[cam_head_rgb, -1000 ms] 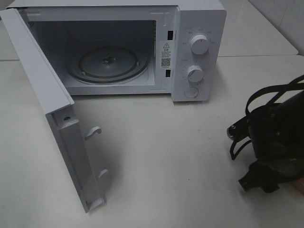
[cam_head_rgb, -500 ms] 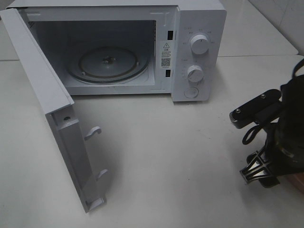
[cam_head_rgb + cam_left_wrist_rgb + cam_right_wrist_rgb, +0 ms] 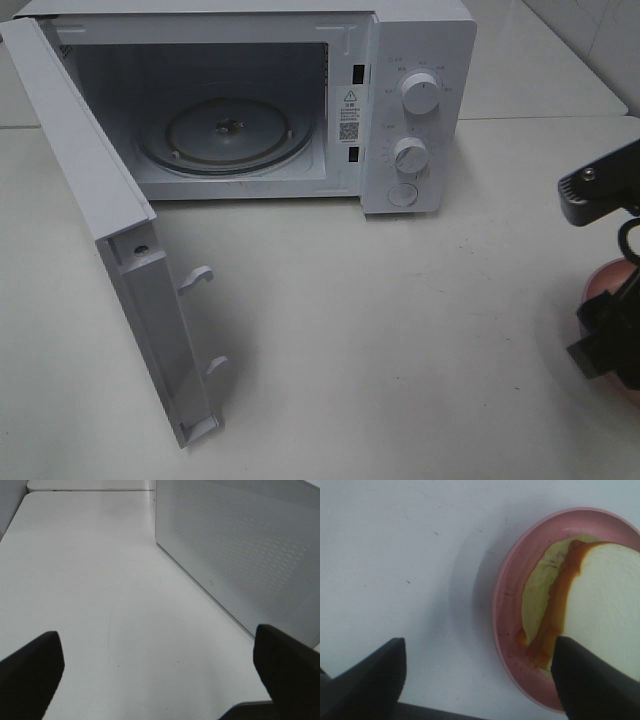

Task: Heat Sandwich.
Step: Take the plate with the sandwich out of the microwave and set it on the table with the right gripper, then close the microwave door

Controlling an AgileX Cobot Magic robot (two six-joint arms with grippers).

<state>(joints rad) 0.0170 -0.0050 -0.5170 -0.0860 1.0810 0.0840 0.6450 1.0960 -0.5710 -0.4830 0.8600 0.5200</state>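
From the high view, the white microwave stands on the bench with its door swung wide; the right arm hangs at the right edge.

Left wrist view: the left claw gapes empty beside that door.

Right wrist view: the right claw is spread wide, holding nothing, one finger over the pink plate carrying the sandwich.
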